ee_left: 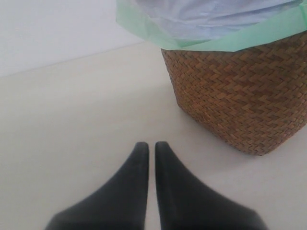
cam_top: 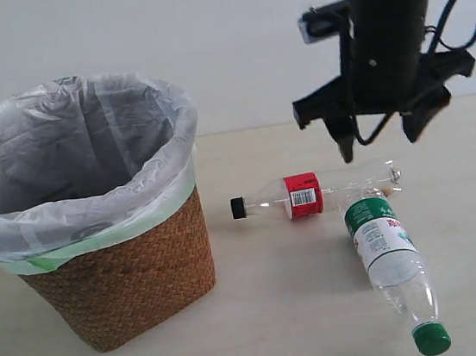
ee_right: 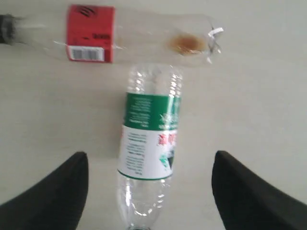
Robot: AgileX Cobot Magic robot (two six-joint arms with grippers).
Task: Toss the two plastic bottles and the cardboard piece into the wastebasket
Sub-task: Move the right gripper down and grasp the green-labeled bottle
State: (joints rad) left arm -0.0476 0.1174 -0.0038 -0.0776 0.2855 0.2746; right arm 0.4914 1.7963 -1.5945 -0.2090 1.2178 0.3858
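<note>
The wicker wastebasket (cam_top: 119, 271) with its white bag stands at the left. To its right the slim red-label bottle (cam_top: 303, 194) lies on its side, black cap toward the basket. The larger green-label bottle (cam_top: 386, 251) lies at its base end, green cap toward the front. My right gripper (cam_top: 379, 141) hangs open above both bottles. In the right wrist view the right gripper (ee_right: 149, 158) straddles the green-label bottle (ee_right: 148, 139) from above without touching it, and the red-label bottle (ee_right: 91, 33) lies beyond. My left gripper (ee_left: 151, 146) is shut on nothing, well above the table beside the wastebasket (ee_left: 240, 96). The cardboard piece is out of view.
A pale table (cam_top: 289, 311) carries everything, with a plain white wall (cam_top: 230, 40) behind it. The bag's pale green edge (ee_left: 230, 43) folds over the basket rim.
</note>
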